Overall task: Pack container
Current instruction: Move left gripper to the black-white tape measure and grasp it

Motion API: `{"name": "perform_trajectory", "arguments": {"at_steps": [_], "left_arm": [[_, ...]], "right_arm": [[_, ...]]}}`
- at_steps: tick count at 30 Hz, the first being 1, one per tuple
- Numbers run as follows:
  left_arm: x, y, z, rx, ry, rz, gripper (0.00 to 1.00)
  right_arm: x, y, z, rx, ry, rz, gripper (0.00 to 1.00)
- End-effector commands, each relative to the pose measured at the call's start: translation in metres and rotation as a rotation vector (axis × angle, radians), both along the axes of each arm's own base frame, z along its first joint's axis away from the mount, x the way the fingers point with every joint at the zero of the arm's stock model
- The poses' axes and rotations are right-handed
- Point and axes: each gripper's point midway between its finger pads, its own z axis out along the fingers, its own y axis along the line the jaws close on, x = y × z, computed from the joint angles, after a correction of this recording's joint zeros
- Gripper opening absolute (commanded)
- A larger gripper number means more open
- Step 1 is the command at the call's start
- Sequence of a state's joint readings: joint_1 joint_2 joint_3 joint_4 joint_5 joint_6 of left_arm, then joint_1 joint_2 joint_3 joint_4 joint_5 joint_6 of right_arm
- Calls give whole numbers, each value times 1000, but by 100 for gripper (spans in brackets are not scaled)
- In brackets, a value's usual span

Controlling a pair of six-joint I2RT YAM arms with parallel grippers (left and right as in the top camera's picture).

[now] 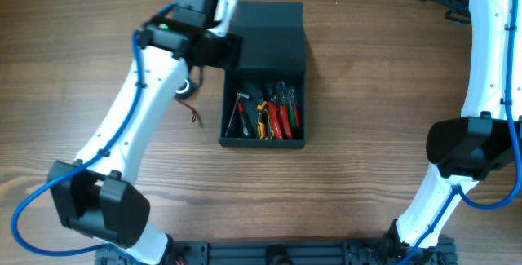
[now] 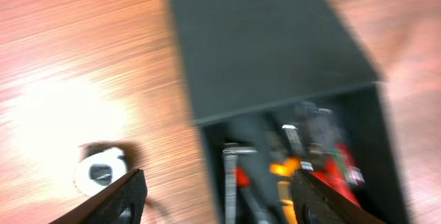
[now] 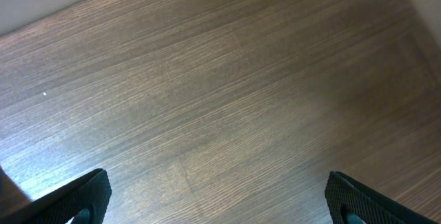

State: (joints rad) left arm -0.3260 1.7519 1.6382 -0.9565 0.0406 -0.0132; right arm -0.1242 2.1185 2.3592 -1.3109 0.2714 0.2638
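The container (image 1: pixel 263 73) is sitting on the surface (image 1: pixel 359 175), hand tools (image 1: pixel 269 114) lying inside. The left end effector (image 2: pixel 220 193) is hovering spread over its left edge, apparently empty (view blurred). The right end effector (image 3: pixel 217 189) is hanging spread, well right of it.

Looks down, blurred, into the dark container (image 2: pixel 380 138), flap lid (image 2: pixel 269 45) flat at the far side, red- and orange-handled hand tools (image 2: pixel 303 165) in the open near part. Frames it with the left gripper (image 2: pixel 220 198), fingers (image 2: pixel 124 200) spread wide. Catches a small white round object (image 2: pixel 101 172) on the wooden table (image 2: pixel 69 45), left of the container.
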Motion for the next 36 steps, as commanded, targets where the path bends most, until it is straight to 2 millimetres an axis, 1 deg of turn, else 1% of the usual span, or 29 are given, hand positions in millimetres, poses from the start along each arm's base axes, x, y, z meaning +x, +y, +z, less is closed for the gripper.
{"name": "perform_trajectory", "arguments": {"at_steps": [1, 2, 3, 4, 5, 7, 9, 10, 12, 14, 16, 17, 21, 25, 28, 31, 33, 36], "left_arm": [[11, 64, 0, 51, 10, 149, 72], [14, 86, -1, 52, 15, 199, 74], [16, 107, -1, 51, 18, 249, 80], [17, 118, -2, 52, 20, 274, 82], [18, 125, -5, 51, 28, 286, 84], [20, 127, -19, 50, 64, 265, 89], [22, 124, -45, 72, 127, 235, 89], [22, 123, -62, 74, 169, 232, 86], [18, 117, -84, 51, 240, 203, 82], [10, 113, -111, 43, 333, 184, 79], [4, 112, -131, 49, 397, 179, 75], [3, 112, -138, 51, 415, 179, 75], [0, 113, -161, 59, 467, 178, 75], [0, 113, -172, 61, 485, 178, 75], [4, 112, -182, 61, 485, 178, 75], [5, 112, -190, 66, 488, 158, 75], [6, 112, -190, 74, 480, 126, 75], [7, 112, -191, 75, 478, 126, 75]], "right_arm": [[-2, -2, 17, -22, -37, -6, 100], [-2, -2, 17, -23, -37, -6, 100], [-2, -2, 17, -22, -37, -6, 100], [-2, -2, 17, -23, -37, -6, 100], [-2, -2, 17, -23, -37, -6, 100], [-2, -2, 17, -22, -37, -6, 100], [-2, -2, 17, -22, -37, -6, 100], [-2, -2, 17, -22, -37, -6, 100], [-2, -2, 17, -23, -37, -6, 100], [-2, -2, 17, -22, -37, -6, 100], [-2, -2, 17, -23, -37, -6, 100], [-2, -2, 17, -22, -37, -7, 100], [-2, -2, 17, -23, -37, -6, 100], [-2, -2, 17, -23, -37, -6, 100], [-2, -2, 17, -23, -37, -6, 100], [-2, -2, 17, -23, -37, -6, 100], [-2, -2, 17, -23, -37, -6, 100], [-2, -2, 17, -23, -37, -6, 100]]}}
